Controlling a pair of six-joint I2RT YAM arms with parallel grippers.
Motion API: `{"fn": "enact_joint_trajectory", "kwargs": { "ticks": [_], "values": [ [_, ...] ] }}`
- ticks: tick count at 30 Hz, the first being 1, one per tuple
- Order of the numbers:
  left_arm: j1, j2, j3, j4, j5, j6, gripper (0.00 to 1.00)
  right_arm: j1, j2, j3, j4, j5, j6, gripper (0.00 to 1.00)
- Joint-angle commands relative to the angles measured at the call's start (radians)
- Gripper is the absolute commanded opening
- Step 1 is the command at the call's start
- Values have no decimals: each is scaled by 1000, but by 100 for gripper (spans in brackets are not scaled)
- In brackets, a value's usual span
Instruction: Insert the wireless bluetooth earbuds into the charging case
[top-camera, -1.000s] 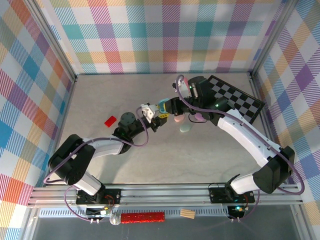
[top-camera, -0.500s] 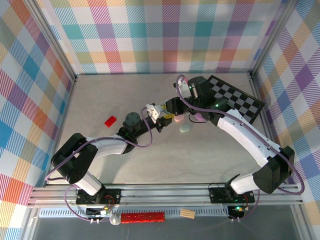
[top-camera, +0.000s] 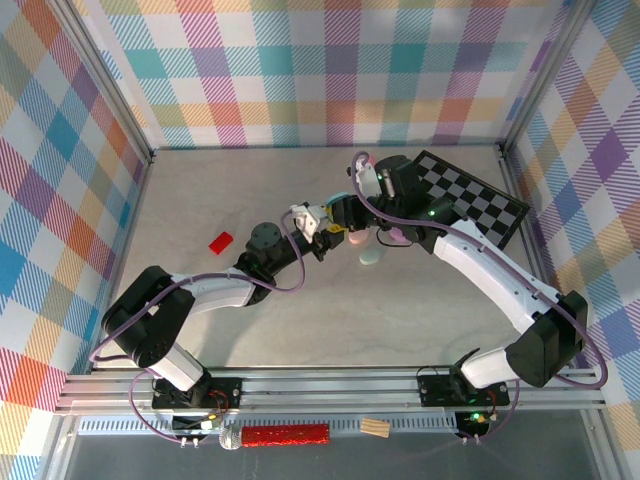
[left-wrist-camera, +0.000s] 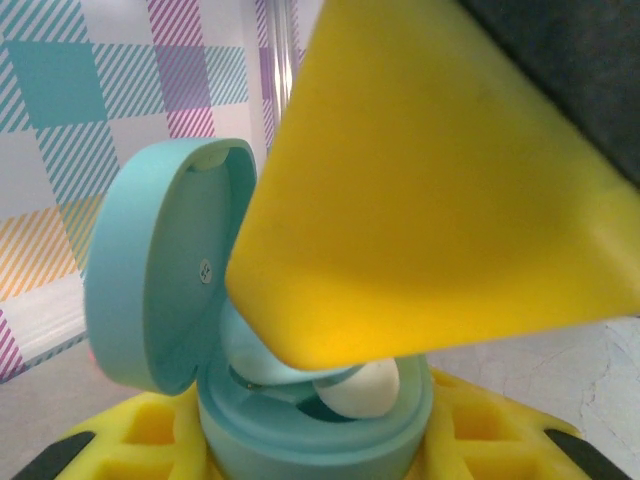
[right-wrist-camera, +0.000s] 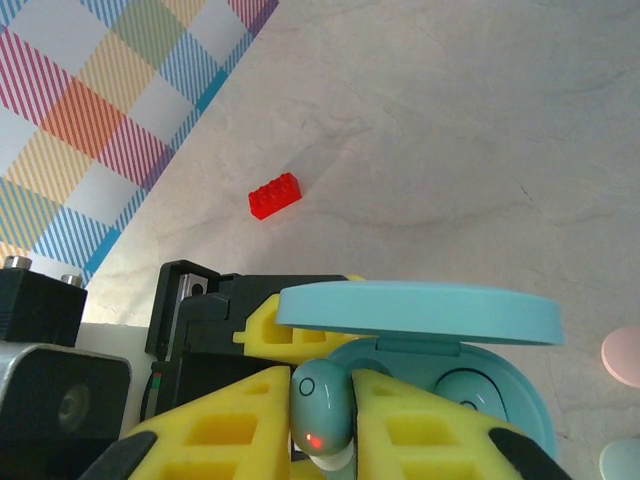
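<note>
An open mint charging case (left-wrist-camera: 310, 440) sits between the yellow fingers (left-wrist-camera: 130, 440) of my left gripper (top-camera: 328, 231), lid (left-wrist-camera: 160, 270) tipped back to the left. My right gripper (right-wrist-camera: 322, 425) is shut on a mint earbud (right-wrist-camera: 322, 405) with a red light, held at the case's mouth. Its white tip (left-wrist-camera: 365, 388) reaches into the case's well. In the left wrist view, a right-gripper finger (left-wrist-camera: 430, 180) hides the rest of the bud. A second mint earbud (right-wrist-camera: 470, 390) sits in the case under the lid (right-wrist-camera: 420, 310).
A red brick (top-camera: 220, 241) lies left of the grippers. A pink case (top-camera: 358, 238), a mint case (top-camera: 370, 257) and a purple one (top-camera: 400, 235) lie just right. A checkerboard (top-camera: 470, 200) lies at the back right.
My left gripper has carried the case right and slightly away, up against the right gripper. The right gripper has barely moved.
</note>
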Motion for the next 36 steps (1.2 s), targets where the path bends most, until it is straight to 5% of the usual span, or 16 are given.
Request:
{"fn": "enact_joint_trajectory", "kwargs": {
  "ticks": [1, 8, 13, 24, 36],
  "values": [
    [-20, -32, 37, 18, 8, -1, 35, 6, 6, -26, 45, 21, 26, 19],
    [-22, -34, 44, 24, 1, -19, 35, 5, 10, -46, 67, 32, 32, 20],
    [-23, -35, 61, 3, -16, -32, 35, 5, -18, -59, 71, 36, 44, 34],
    [-22, -35, 54, -14, -21, -32, 35, 4, -106, -48, 26, 79, 15, 44],
    [-21, -32, 53, -25, 6, -29, 35, 4, -54, 4, -23, 62, -20, 37]
  ]
}}
